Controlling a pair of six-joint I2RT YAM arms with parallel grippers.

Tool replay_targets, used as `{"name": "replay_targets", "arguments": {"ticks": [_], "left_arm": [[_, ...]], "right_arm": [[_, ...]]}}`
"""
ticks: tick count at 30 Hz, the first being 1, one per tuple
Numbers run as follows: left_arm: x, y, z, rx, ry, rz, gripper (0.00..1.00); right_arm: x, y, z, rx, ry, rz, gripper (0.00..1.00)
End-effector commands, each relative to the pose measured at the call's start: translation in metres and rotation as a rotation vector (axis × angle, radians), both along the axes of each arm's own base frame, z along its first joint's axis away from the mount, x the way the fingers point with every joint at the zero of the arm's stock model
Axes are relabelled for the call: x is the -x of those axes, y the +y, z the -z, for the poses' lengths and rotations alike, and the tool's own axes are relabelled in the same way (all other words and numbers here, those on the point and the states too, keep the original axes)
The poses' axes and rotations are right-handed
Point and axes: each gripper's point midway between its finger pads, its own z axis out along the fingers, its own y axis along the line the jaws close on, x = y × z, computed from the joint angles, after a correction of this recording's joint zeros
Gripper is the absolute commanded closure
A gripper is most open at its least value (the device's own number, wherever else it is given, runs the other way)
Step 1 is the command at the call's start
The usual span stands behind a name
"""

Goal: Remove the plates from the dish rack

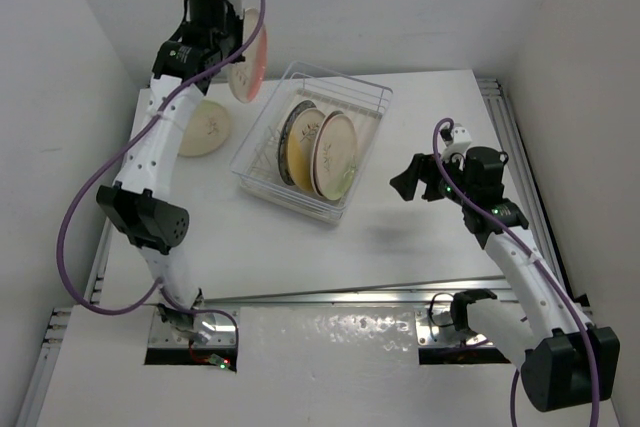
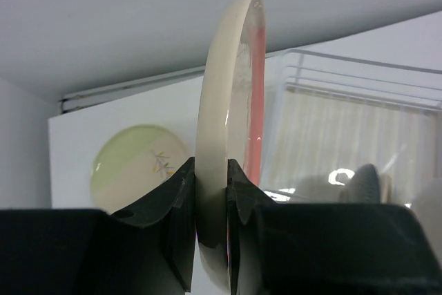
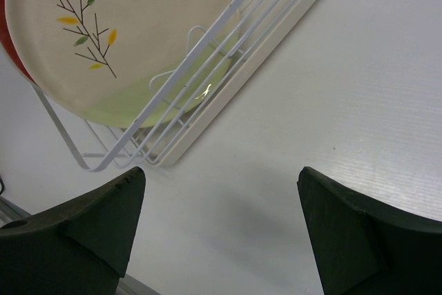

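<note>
- Black fingers of the left gripper pinch the rim of a red-faced plate, held on edge above the table, just left of the dish rack.
- More plates stand upright in the rack; a cream plate lies flat on the table beside it.
- Left arm stretches up and forward.
- Right gripper hovers right of the rack, spread wide, empty.

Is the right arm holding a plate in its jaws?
No. In the right wrist view its jaws stand wide apart over the table, empty, and the nearest plate sits in the dish rack.
</note>
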Motion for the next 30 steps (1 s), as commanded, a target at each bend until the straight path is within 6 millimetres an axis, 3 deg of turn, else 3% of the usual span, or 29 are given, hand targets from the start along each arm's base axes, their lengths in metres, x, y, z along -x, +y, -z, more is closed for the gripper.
{"name": "replay_targets", "arguments": {"ticks": [1, 6, 8, 9, 10, 12, 13, 14, 15, 17, 23, 27, 30], "left_arm": [[-0.014, 0.063, -0.065, 0.010, -0.237, -0.212, 1.00], [-0.037, 0.118, -0.053, 0.056, -0.244, -0.293, 1.00], [-0.049, 0.120, -0.036, 0.095, -0.209, -0.250, 1.00], [-0.054, 0.136, -0.024, 0.134, -0.184, -0.266, 1.00], [-0.057, 0.130, -0.011, 0.174, -0.149, -0.197, 1.00], [-0.065, 0.144, 0.013, 0.287, -0.101, -0.173, 1.00], [-0.067, 0.134, 0.033, 0.356, -0.047, -0.071, 1.00], [-0.069, 0.158, 0.039, 0.449, -0.048, -0.101, 1.00], [-0.071, 0.155, 0.067, 0.548, 0.017, -0.043, 1.00], [-0.074, 0.181, 0.085, 0.651, 0.026, -0.044, 1.00], [-0.070, 0.196, 0.102, 0.638, -0.009, 0.004, 1.00], [-0.072, 0.194, 0.133, 0.649, 0.042, 0.021, 1.00], [-0.075, 0.199, 0.144, 0.657, 0.039, 0.007, 1.00]], "right_arm": [[-0.009, 0.003, -0.022, -0.002, -0.077, -0.009, 0.10], [-0.013, 0.006, -0.022, -0.018, -0.072, -0.016, 0.10], [-0.016, 0.007, -0.024, -0.026, -0.076, -0.018, 0.10], [-0.018, 0.007, -0.028, -0.029, -0.087, -0.019, 0.10], [-0.018, 0.010, -0.030, -0.040, -0.088, -0.024, 0.10], [-0.023, 0.011, -0.032, -0.048, -0.096, -0.030, 0.10], [-0.024, 0.013, -0.033, -0.055, -0.095, -0.037, 0.10], [-0.026, 0.014, -0.034, -0.059, -0.096, -0.038, 0.10], [-0.030, 0.015, -0.036, -0.064, -0.099, -0.042, 0.10], [-0.035, 0.020, -0.040, -0.076, -0.100, -0.060, 0.10], [-0.045, 0.024, -0.049, -0.109, -0.091, -0.059, 0.11], [-0.046, 0.026, -0.051, -0.142, -0.072, -0.044, 0.12], [-0.046, 0.027, -0.053, -0.140, -0.072, -0.044, 0.13]]}}
